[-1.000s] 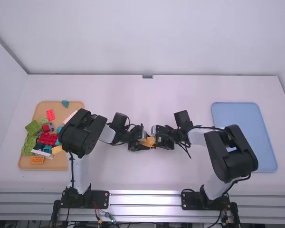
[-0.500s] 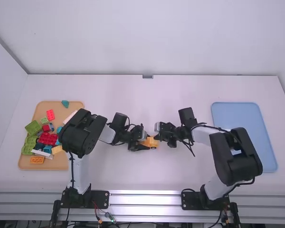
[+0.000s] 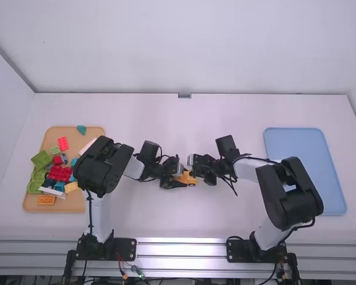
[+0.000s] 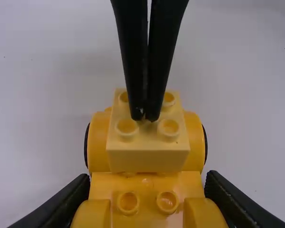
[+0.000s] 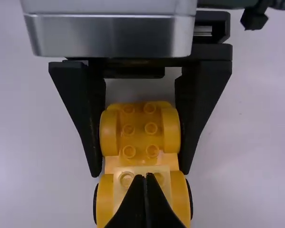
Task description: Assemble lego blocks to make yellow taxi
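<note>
Car base (image 3: 191, 179), orange and studded, lies between the two grippers, toward the middle of the white table (image 3: 148, 219). Left gripper (image 3: 183, 178) holds it, with one black finger pressed to either side of the car base, so the gap between them is just the width of the piece. Pale yellow block (image 4: 147, 160) sits on the car base, between two rounded orange fenders (image 4: 99, 142) with a dark wheel (image 4: 205, 145) showing at the outer edge. Four studs show on the block's top. Right gripper (image 3: 193, 171) is over that same part of the car base, its fingers narrow and pressed together, holding nothing; their tips come down among the block's studs, though I cannot tell whether they touch it. More studs run along the car base from the block toward the left gripper, where rounded orange pieces flank them. Well to the left of the car base is a tan tray (image 3: 95, 136) with loose pieces on it: red bricks (image 3: 60, 173), a green block (image 3: 41, 160), an orange brick (image 3: 46, 200), a long white piece (image 3: 52, 192) and a teal piece (image 3: 81, 129). Well to the right of the car base lies a blue tray (image 3: 299, 148).
</note>
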### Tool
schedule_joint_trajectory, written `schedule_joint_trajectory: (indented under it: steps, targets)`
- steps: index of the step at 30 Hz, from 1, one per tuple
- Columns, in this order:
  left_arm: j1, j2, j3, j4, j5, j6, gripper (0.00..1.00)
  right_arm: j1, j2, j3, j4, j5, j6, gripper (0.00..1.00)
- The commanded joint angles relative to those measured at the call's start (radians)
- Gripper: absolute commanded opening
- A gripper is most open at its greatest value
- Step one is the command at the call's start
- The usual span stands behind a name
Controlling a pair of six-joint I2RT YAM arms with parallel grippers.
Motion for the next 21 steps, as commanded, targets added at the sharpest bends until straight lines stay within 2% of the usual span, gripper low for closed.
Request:
schedule_joint_trajectory:
  steps: [1, 9, 14, 21]
  targets:
    - [-0.008, 0.011, -0.022, -0.016, -0.034, -0.011, 0.5, -0.004, 0.024, 0.0, -0.016, 0.071, 0.009, 0.0]
    - [-0.008, 0.011, -0.022, -0.016, -0.034, -0.011, 0.5, 0.024, 0.024, 0.0, -0.019, 0.066, -0.012, 0.0]
    - [-0.008, 0.011, -0.022, -0.016, -0.035, -0.011, 0.49, 0.045, 0.024, 0.001, -0.042, 0.127, -0.007, 0.0]
    - [-0.009, 0.011, -0.022, -0.016, -0.035, -0.011, 0.49, 0.042, 0.024, 0.0, -0.043, 0.14, -0.006, 0.0]
